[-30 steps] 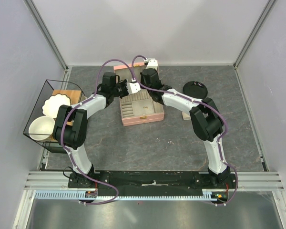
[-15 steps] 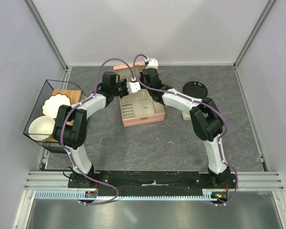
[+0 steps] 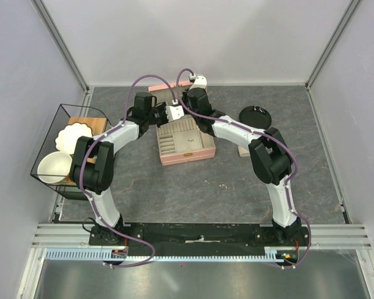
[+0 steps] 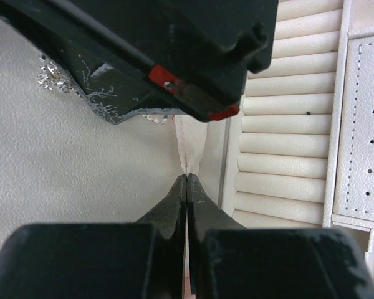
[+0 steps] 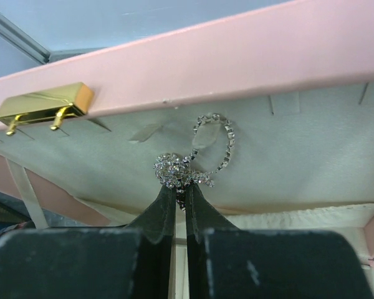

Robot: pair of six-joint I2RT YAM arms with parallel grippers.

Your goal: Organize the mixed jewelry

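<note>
The pink jewelry box (image 3: 199, 154) lies open mid-table, its lid (image 5: 249, 59) standing up at the back. My right gripper (image 5: 181, 184) is shut on a sparkling rhinestone chain piece (image 5: 172, 169) of the mixed jewelry. The chain's loop (image 5: 227, 142) hangs around a small tab on the lid's cream lining. My left gripper (image 4: 187, 179) is shut, its tips pinching a narrow cream ribbon (image 4: 190, 140) between the lining and the ring rolls (image 4: 287, 124). In the top view both grippers, left (image 3: 169, 113) and right (image 3: 186, 104), meet at the box's rear edge.
A gold clasp (image 5: 45, 104) sits on the lid's rim. A black wire basket (image 3: 42, 149) at the left holds a white bowl (image 3: 54, 167) and a scalloped dish (image 3: 73, 137). A round black disc (image 3: 254, 116) and a beige pad (image 3: 242, 151) lie to the right.
The right gripper has moved slightly, while the left gripper has stayed still. Their grips look the same.
</note>
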